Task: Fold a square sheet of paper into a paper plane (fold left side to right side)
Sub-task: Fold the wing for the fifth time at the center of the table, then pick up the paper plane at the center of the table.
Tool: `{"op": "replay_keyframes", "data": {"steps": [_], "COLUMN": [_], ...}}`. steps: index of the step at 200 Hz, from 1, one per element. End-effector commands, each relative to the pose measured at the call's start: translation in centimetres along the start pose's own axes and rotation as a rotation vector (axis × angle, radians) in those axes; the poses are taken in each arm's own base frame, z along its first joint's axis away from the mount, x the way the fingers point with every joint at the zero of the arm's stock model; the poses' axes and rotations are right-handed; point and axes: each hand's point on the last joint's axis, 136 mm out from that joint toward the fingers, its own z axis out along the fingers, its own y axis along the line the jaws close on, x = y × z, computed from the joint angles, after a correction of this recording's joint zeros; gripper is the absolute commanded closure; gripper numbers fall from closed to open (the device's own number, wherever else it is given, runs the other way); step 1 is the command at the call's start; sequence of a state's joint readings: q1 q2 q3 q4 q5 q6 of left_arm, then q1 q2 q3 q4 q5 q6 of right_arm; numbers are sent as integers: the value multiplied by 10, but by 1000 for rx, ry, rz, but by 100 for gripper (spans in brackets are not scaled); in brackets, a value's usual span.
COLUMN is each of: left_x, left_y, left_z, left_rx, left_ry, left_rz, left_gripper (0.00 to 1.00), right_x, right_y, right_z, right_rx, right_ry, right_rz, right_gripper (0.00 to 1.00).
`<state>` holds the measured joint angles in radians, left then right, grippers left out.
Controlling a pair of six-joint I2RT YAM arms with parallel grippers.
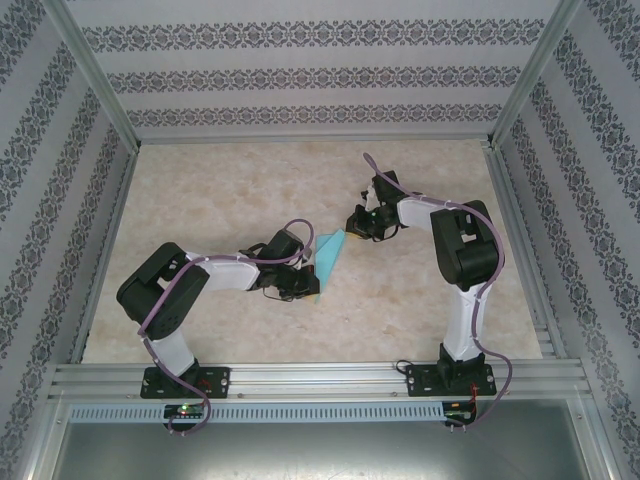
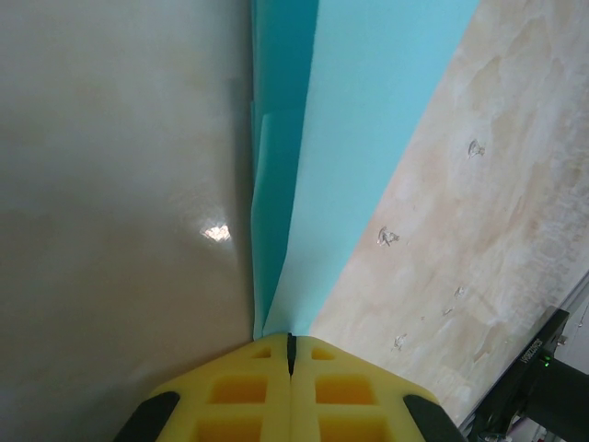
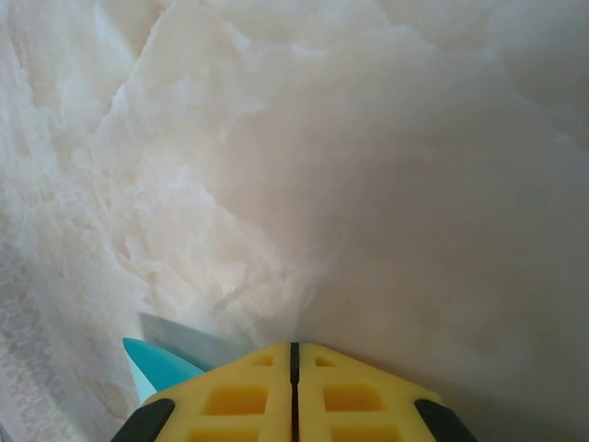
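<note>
Marbled desk (image 1: 220,190), centre: turquoise paper plane (image 1: 330,250), part-folded, thin, light, limp, easily creased, best taken along a crisp folded edge; left tool (image 2: 290,352) pinched shut on near end; right tool (image 3: 294,354) shut beside far tip, grip uncertain.

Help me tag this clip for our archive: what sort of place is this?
Probably a purpose-built robot test cell: an aluminium frame boxes in a marble-look tabletop, patterned wall panels line the sides, and the left arm and right arm are bolted to the near rail.

Paper plane (image 3: 155,365) partly behind right gripper (image 3: 294,350)
</note>
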<state>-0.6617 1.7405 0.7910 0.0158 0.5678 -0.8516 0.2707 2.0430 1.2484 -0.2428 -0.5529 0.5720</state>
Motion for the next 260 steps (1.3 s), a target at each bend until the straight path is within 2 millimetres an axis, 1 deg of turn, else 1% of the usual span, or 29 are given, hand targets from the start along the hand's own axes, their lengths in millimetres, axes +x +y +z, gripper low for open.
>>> {"op": "replay_keyframes", "data": {"steps": [1, 7, 21, 37, 59, 74, 85, 95, 103, 119, 127, 135, 154, 169, 200, 215, 230, 245, 260], "left_x": [27, 24, 14, 2, -12, -20, -25, -28, -32, -40, -43, -44, -44, -41, -37, -35, -34, -32, -31], "left_y": [25, 20, 1, -28, -69, -83, -86, -83, -77, -56, -43, -32, -12, -3, 5, 6, 7, 8, 10], "left_z": [7, 5, -3, -18, -49, -74, -93, -111, -126, -155, -169, -181, -199, -204, -205, -205, -207, -208, -210], "left_rx": [-85, -71, -26, 47, 126, 125, 98, 61, 14, -97, -153, -191, -244, -258, -268, -274, -276, -277, -277], "left_ry": [77, 66, 29, -24, -111, -189, -259, -332, -397, -533, -605, -659, -749, -777, -779, -773, -772, -776, -782], "left_rz": [-28, -18, 26, 92, 208, 279, 314, 331, 335, 304, 274, 248, 203, 185, 185, 191, 196, 197, 199], "left_gripper": [93, 92, 87, 77, 64, 57, 53, 50, 48, 42, 38, 37, 33, 32, 31, 31, 31, 31, 31], "right_x": [-23, -25, -31, -35, -33, -25, -16, -5, 5, 27, 39, 50, 75, 92, 110, 114, 117, 121, 124], "right_y": [-3, 1, 9, 18, 25, 27, 27, 28, 31, 37, 40, 42, 53, 59, 61, 56, 50, 45, 46], "right_z": [-11, -18, -34, -54, -83, -99, -109, -117, -122, -126, -125, -123, -106, -88, -53, -42, -35, -28, -22], "right_rx": [35, 32, 35, 48, 82, 123, 162, 208, 232, 281, 308, 334, 329, 345, 414, 463, 495, 496, 488], "right_ry": [-77, -91, -130, -170, -225, -249, -261, -273, -277, -284, -289, -298, -286, -258, -210, -194, -195, -180, -162], "right_rz": [-25, -34, -51, -75, -96, -92, -89, -89, -94, -87, -88, -81, -70, -70, -87, -86, -86, -76, -75], "right_gripper": [90, 87, 80, 69, 59, 53, 50, 46, 42, 34, 30, 26, 20, 19, 19, 21, 26, 32, 42]}}
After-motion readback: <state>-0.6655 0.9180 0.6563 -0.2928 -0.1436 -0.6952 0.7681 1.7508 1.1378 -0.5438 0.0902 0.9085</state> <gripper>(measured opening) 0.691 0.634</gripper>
